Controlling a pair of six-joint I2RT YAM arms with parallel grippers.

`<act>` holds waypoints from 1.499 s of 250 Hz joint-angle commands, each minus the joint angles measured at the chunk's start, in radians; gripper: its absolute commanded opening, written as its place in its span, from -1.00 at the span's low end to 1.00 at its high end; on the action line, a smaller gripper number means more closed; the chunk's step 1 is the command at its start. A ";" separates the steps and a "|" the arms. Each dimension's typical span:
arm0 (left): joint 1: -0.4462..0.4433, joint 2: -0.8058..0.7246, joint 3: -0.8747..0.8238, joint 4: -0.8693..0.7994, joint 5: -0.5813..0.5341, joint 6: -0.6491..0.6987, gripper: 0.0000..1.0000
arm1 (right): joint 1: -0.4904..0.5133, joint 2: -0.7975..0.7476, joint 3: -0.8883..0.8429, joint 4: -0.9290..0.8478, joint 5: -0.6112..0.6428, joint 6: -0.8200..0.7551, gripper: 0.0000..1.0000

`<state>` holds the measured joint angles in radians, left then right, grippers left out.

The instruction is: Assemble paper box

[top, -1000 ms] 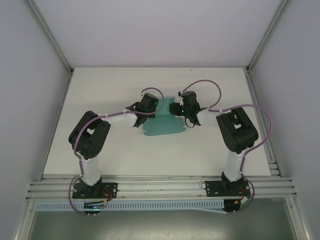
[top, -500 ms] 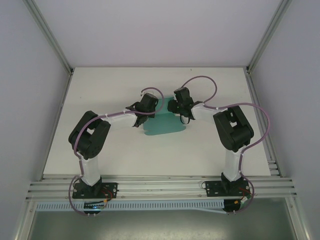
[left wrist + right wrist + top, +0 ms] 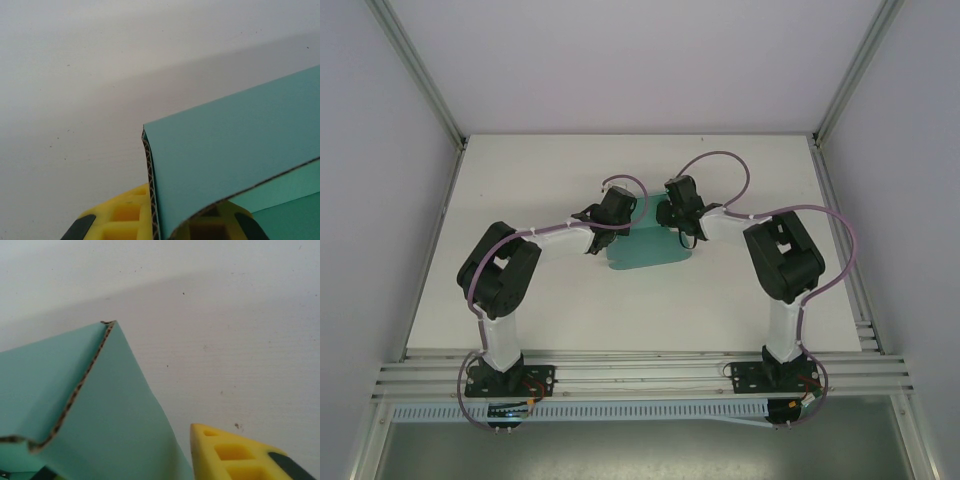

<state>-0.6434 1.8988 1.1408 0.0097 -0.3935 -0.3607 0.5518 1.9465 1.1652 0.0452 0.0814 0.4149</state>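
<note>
The paper box (image 3: 650, 250) is a teal corrugated card piece, partly folded, lying mid-table between both arms. My left gripper (image 3: 623, 215) is at its far left corner. In the left wrist view that gripper (image 3: 165, 227) is shut on the paper box (image 3: 235, 150), whose raised flap edge is pinched between the yellow fingers (image 3: 120, 217). My right gripper (image 3: 673, 217) is at the far right corner. In the right wrist view a folded flap of the paper box (image 3: 100, 415) stands between the jaws of the right gripper (image 3: 125, 462). One yellow finger (image 3: 240, 452) sits a small gap clear of it.
The white table (image 3: 520, 180) stretches around the box on all sides. Aluminium rails (image 3: 640, 375) run along the near edge by the arm bases. Slanted frame posts (image 3: 420, 70) and grey walls bound the left and right sides.
The right gripper swung left and slightly away onto the box's far right corner, and its jaws narrowed. The left arm and its grip stayed still.
</note>
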 commanded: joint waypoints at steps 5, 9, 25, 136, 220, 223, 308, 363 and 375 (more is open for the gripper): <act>-0.006 -0.012 -0.031 -0.136 -0.022 0.062 -1.00 | -0.017 0.075 -0.001 -0.127 0.122 -0.012 -0.60; -0.006 -0.013 -0.030 -0.137 -0.022 0.062 -1.00 | -0.016 0.077 0.000 -0.133 0.131 -0.007 -0.64; -0.006 -0.014 -0.031 -0.138 -0.027 0.063 -1.00 | -0.017 0.084 0.004 -0.157 0.167 0.003 -0.77; -0.006 -0.010 -0.024 -0.146 -0.055 0.062 -1.00 | 0.005 0.088 0.047 -0.363 0.525 -0.081 -1.00; -0.006 -0.003 -0.014 -0.155 -0.071 0.060 -1.00 | 0.063 0.102 0.010 -0.259 0.636 -0.312 -0.96; -0.006 -0.004 -0.014 -0.155 -0.071 0.060 -1.00 | 0.064 0.106 0.012 -0.256 0.636 -0.317 -0.95; -0.006 -0.004 -0.015 -0.154 -0.056 0.056 -1.00 | 0.063 0.085 -0.060 -0.121 0.629 -0.221 -0.95; -0.006 0.010 -0.013 -0.151 -0.037 0.046 -1.00 | 0.037 0.073 0.033 -0.345 0.652 0.354 -0.74; -0.006 0.012 -0.012 -0.154 -0.033 0.043 -1.00 | 0.041 0.069 0.025 -0.304 0.632 0.355 -0.74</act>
<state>-0.6624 1.8938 1.1450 0.0231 -0.3672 -0.3595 0.6754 1.9831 1.2034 -0.0494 0.5518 0.5018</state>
